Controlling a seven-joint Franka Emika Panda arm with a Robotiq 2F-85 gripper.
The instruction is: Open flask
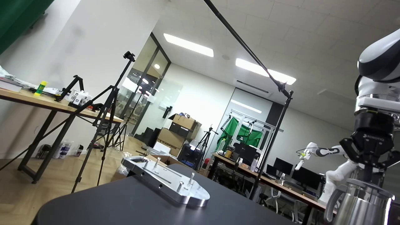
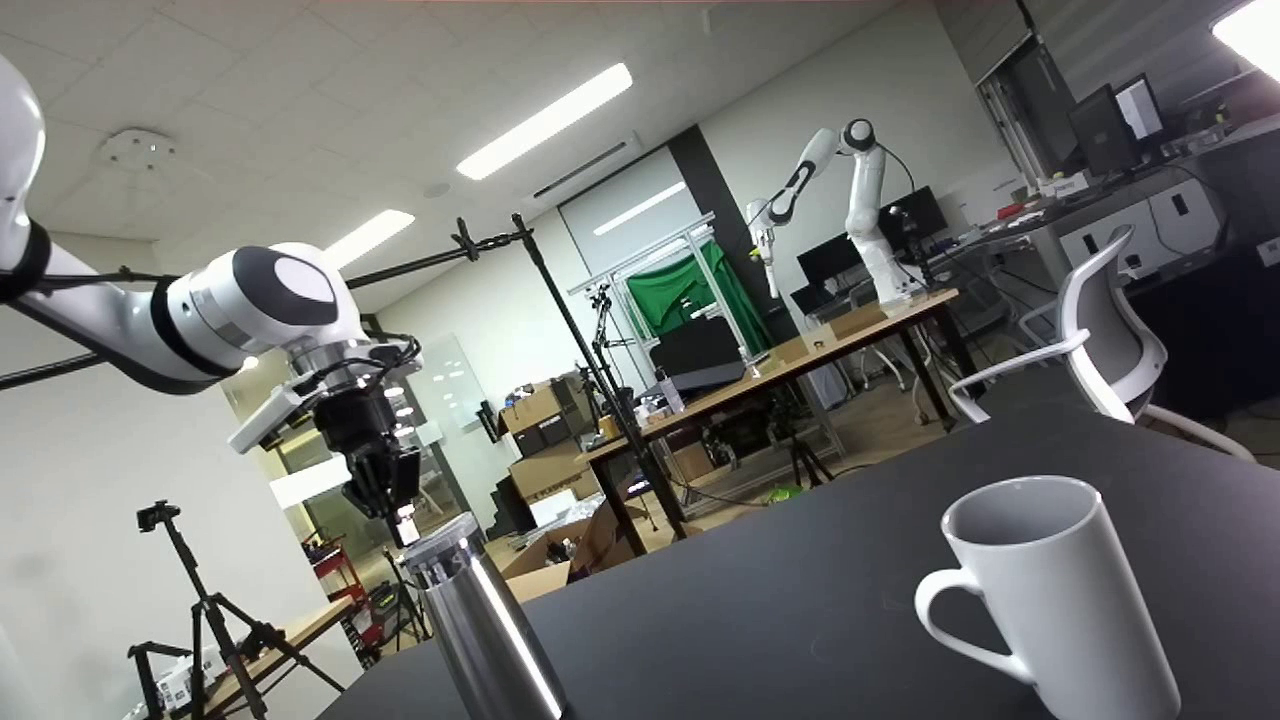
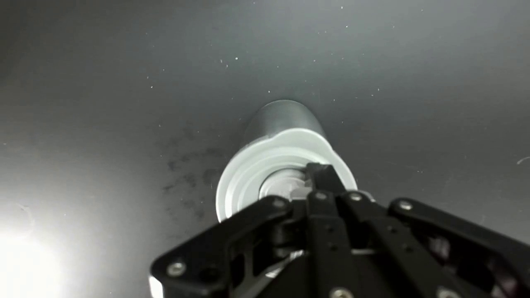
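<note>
Dark surface (image 2: 780, 580), seen in an exterior view. Left to right, my end effector (image 2: 393, 526) points down, fingers (image 3: 325, 180) pressed together, and the steel flask (image 2: 490, 630) stands upright just beneath, its lid (image 2: 443, 541) under them, contact unclear. My next move likely follows the flask's vertical axis.

In an exterior view, the hand (image 1: 368, 178) points down at near right, its fingers (image 1: 367, 172) together, at the top of the steel flask (image 1: 364, 207); contact there is unclear. To the left, a metal plate (image 1: 165, 175) with upright pins lies on the dark table (image 1: 150, 206). A black tripod (image 1: 113, 93) stands farther left, with stacked cardboard boxes (image 1: 172, 137) beyond and another white arm (image 1: 336, 176) far right.
</note>
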